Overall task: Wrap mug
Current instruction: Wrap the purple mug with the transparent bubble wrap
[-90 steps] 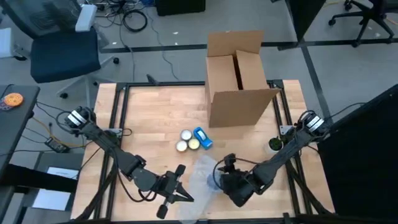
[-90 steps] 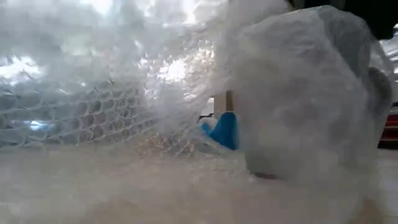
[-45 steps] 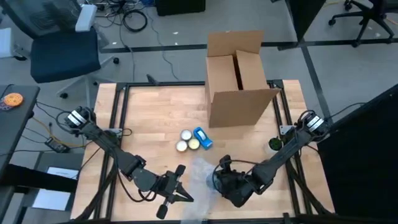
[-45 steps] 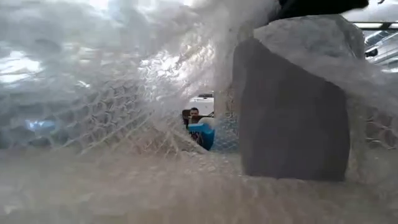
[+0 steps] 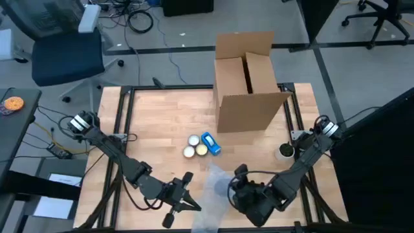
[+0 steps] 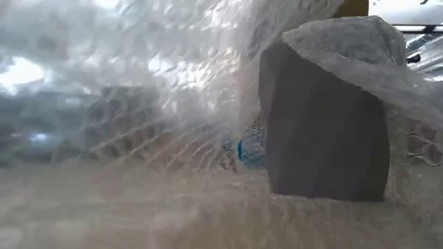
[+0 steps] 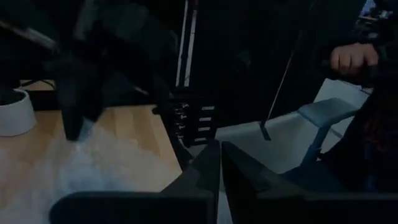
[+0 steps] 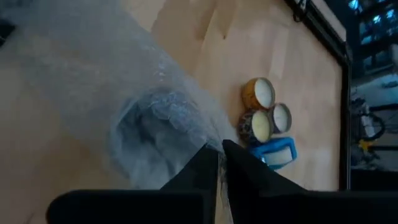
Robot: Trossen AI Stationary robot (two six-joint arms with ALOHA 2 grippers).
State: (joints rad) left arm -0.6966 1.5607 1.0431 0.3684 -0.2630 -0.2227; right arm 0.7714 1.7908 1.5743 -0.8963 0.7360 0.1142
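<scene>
A: Where is the mug (image 6: 325, 131)?
B: Upright near the table's (image 5: 155, 123) front edge, draped in bubble wrap (image 5: 213, 188), just beside the right gripper (image 5: 236, 188).
A: That claw?
B: Fingers together, pinching a fold of the wrap above the mug.
A: The left gripper (image 5: 194, 206)?
B: Fingers together on nothing, left of the wrap.

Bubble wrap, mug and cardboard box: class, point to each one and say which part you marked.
bubble wrap (image 8: 74, 68), right wrist view, on the flat sheet beside the mug.
mug (image 6: 322, 131), low view, on its dark side wall.
cardboard box (image 5: 249, 111), high view, on its front wall.
</scene>
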